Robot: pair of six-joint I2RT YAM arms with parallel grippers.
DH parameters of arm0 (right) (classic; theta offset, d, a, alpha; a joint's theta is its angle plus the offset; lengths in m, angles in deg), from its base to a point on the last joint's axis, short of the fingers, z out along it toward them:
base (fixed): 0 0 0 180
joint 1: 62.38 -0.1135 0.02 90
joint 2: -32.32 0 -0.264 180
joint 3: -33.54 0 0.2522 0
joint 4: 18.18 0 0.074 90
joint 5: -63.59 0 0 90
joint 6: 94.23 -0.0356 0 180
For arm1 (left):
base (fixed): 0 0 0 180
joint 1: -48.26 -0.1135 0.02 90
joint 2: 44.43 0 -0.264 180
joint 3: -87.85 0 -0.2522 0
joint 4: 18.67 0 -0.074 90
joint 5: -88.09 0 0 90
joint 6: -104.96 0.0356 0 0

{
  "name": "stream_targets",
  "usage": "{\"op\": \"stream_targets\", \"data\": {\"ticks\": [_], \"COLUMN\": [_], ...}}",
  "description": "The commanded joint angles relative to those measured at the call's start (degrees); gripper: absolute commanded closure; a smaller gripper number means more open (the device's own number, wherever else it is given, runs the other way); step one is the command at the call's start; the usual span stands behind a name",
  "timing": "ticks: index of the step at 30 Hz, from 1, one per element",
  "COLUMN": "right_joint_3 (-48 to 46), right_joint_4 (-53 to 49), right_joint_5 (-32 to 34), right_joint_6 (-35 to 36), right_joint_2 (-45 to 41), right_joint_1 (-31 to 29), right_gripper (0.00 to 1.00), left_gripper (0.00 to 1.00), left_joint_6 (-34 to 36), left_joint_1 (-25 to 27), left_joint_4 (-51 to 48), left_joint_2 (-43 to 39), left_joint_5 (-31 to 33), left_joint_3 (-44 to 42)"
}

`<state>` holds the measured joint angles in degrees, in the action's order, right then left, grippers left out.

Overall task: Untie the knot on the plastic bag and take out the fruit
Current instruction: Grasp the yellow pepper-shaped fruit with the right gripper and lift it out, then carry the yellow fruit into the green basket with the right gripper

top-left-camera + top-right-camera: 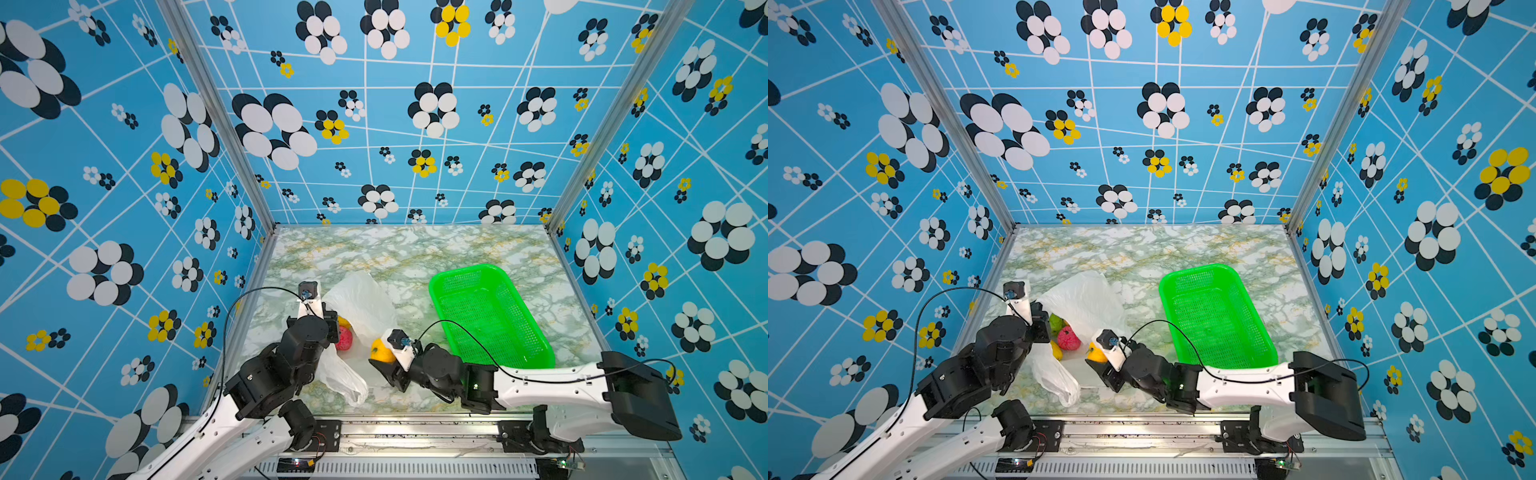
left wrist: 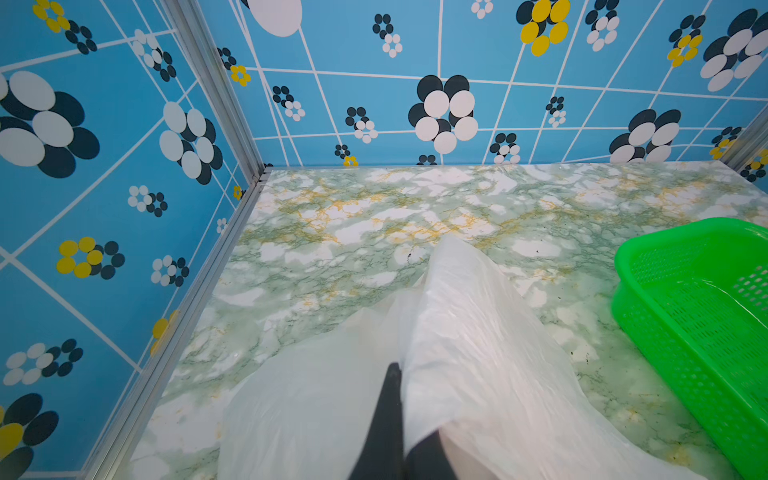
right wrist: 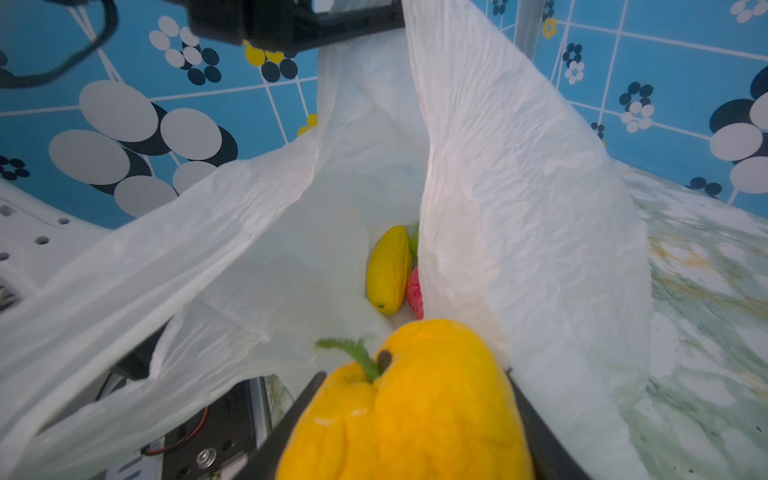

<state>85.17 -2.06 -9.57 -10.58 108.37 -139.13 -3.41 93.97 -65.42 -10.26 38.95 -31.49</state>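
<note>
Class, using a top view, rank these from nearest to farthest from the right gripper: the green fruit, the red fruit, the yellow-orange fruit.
1. yellow-orange fruit, between the jaws of the right gripper.
2. red fruit, to the left, at the mouth of the plastic bag.
3. green fruit, beyond the red one, farther left.

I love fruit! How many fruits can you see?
4: yellow-orange fruit in the right jaws; long yellow fruit, red fruit and green fruit inside the bag. More may hide.
</note>
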Motion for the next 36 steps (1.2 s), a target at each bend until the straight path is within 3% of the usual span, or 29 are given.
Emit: {"op": "stream_targets", "data": {"ticks": [1, 7, 10, 12, 17, 21, 26, 31, 36], "right_joint_3": [-4.62, -9.02, -9.33, -7.84, -3.94, -2.49, 0.73, 3.56, 7.71], "right_joint_4": [2.78, -1.83, -6.84, -14.72, -35.31, -42.33, -46.87, -43.22, -39.18], "right_joint_5": [3.43, 11.59, 20.36, 25.65, 25.34, 19.99, 6.28, -5.43, -5.76], "right_joint_6": [1.14, 0.6, -0.85, -5.58, -18.02, -22.51, -25.23, -25.89, -24.99], "right_joint_2": [-7.48, -20.61, -25.15, -27.97, -31.44, -30.0, -22.78, -8.41, 3.85], "right_joint_1": [-0.15, 1.8, 4.83, 9.19, 25.02, 35.82, 48.02, 54.66, 57.74], "right_gripper": [0.68, 0.74, 0.77, 0.8, 0.78, 0.78, 0.76, 0.81, 0.8], "left_gripper": [1.0, 1.0, 1.0, 1.0, 1.0, 1.0, 1.0, 1.0, 1.0], "left_joint_6": [0.73, 1.1, 1.27, 1.23, 1.25, 1.33, 1.41, 1.49, 1.41], "left_joint_1": [-0.7, -1.11, -1.13, -1.12, -1.2, -1.2, -1.19, -1.25, -1.36], "left_joint_4": [-1.37, -1.12, -0.76, -0.84, -0.7, -0.06, 0.2, 0.47, 0.35], "left_joint_2": [-0.41, 2.82, 4.1, 4.12, 2.76, 1.11, -0.42, -0.34, -0.07], "left_joint_5": [-2.27, -2.11, -2.35, -2.77, -2.46, -3.67, -4.04, -4.58, -5.31], "left_joint_3": [-1.02, -0.24, 0.04, 0.08, -0.29, -0.92, -1.26, -1.37, -1.37]}}
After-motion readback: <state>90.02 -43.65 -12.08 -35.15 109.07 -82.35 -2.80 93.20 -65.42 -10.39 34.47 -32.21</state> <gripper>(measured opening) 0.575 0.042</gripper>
